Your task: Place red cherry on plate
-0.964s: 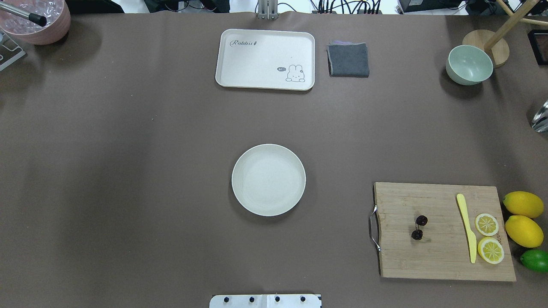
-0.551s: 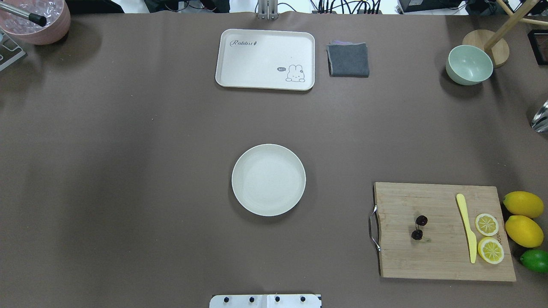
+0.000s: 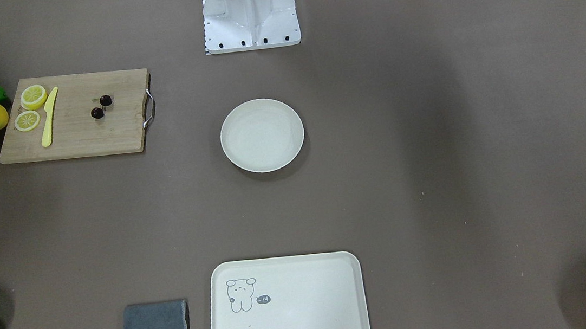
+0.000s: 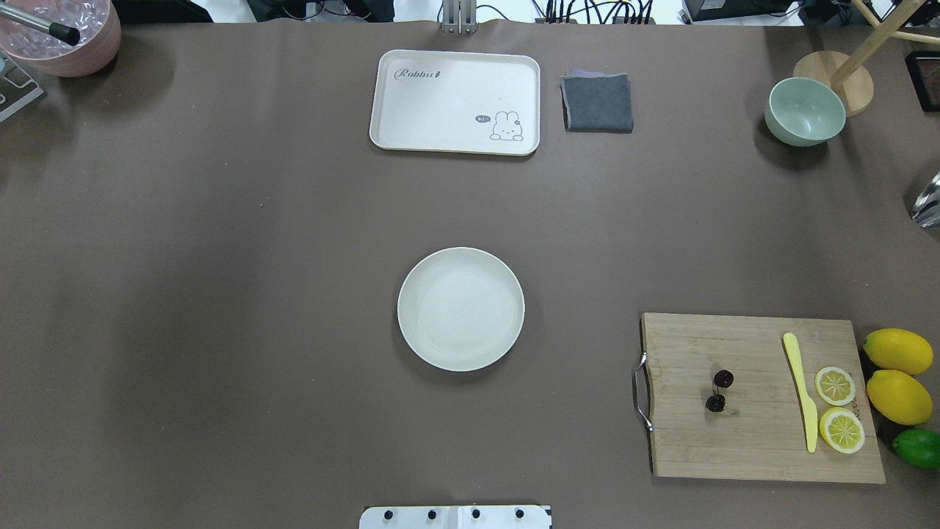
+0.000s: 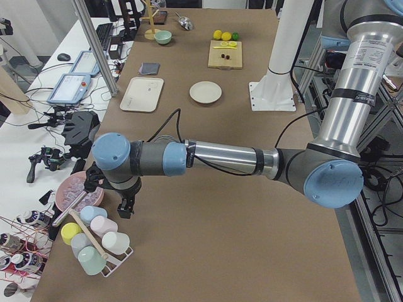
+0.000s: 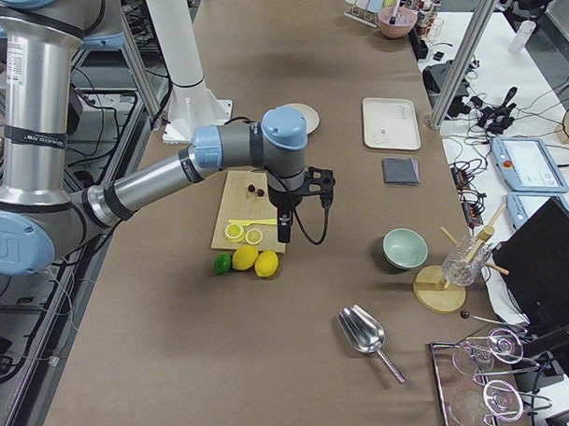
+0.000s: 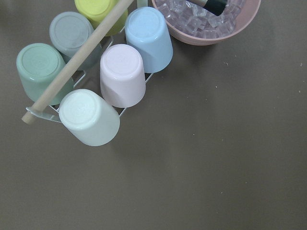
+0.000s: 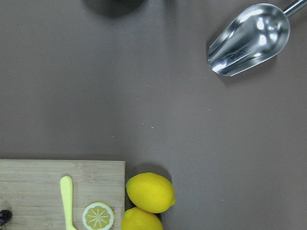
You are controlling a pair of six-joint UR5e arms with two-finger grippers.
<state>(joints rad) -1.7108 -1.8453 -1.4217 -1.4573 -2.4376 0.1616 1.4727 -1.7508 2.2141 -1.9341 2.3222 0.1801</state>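
The red cherry (image 4: pixel 720 390), a pair of tiny dark glossy fruits, lies on the wooden cutting board (image 4: pixel 756 448) at the near right; it also shows in the front view (image 3: pixel 100 107). The round cream plate (image 4: pixel 461 308) sits bare at the table's middle. Neither gripper shows in the overhead or front view. In the exterior right view my right gripper (image 6: pixel 283 234) hangs over the board's lemon end, right of the red cherry (image 6: pixel 257 190). In the exterior left view my left gripper (image 5: pixel 126 206) hovers by the cup rack, far from the plate (image 5: pixel 205 92). Both are open.
On the board lie a yellow knife (image 4: pixel 802 393) and two lemon slices (image 4: pixel 837 408); two lemons (image 4: pixel 897 375) and a lime (image 4: pixel 918 447) sit beside it. Rabbit tray (image 4: pixel 455 101), grey cloth (image 4: pixel 598 103), green bowl (image 4: pixel 805 110), pink ice bowl (image 4: pixel 66 37), cup rack (image 7: pixel 96 81), metal scoop (image 8: pixel 249 38).
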